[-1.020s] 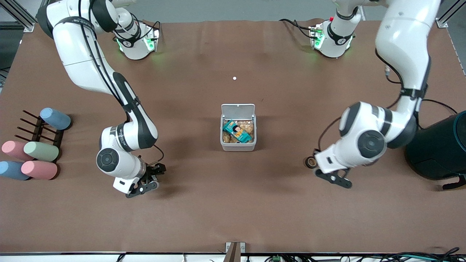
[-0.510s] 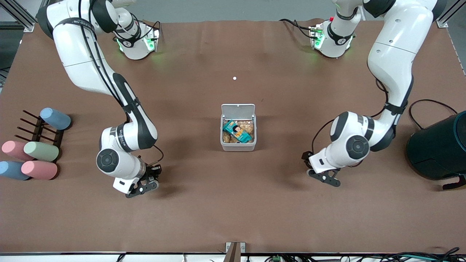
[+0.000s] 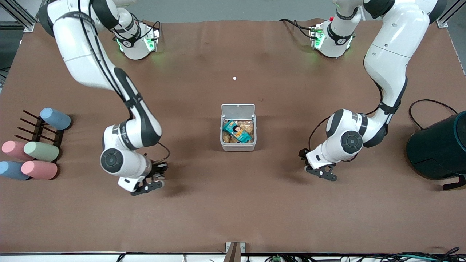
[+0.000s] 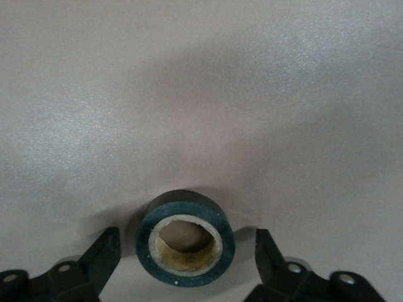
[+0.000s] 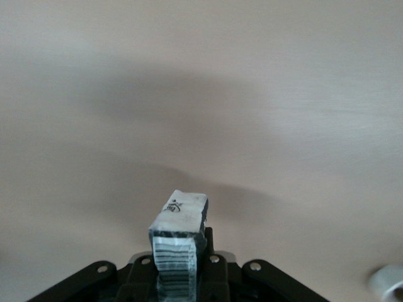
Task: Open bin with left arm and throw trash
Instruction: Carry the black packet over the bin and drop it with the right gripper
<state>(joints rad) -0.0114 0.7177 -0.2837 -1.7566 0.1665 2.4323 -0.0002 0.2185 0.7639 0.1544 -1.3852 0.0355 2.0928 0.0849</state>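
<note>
The white bin (image 3: 238,146) stands mid-table with its lid (image 3: 238,109) swung open; a teal wrapper and tan scraps lie inside. My left gripper (image 3: 317,170) is low over the table toward the left arm's end. It is open, with one finger (image 4: 101,257) on each side of the black tape ring (image 4: 182,204), not touching it. The ring lies flat on the mat and is hidden under the hand in the front view. My right gripper (image 3: 152,180) is low over the mat toward the right arm's end, fingers (image 5: 178,251) shut on a small white and dark object.
A large dark teal round container (image 3: 438,149) stands at the left arm's end with a cable beside it. Pastel cylinders (image 3: 40,151) lie on and by a black rack at the right arm's end. A small white dot (image 3: 234,78) lies on the mat between the bin and the bases.
My left gripper moved toward the bin and came down around the tape ring, covering it in the front view. My right gripper closed its fingers and shifted slightly toward the bin.
</note>
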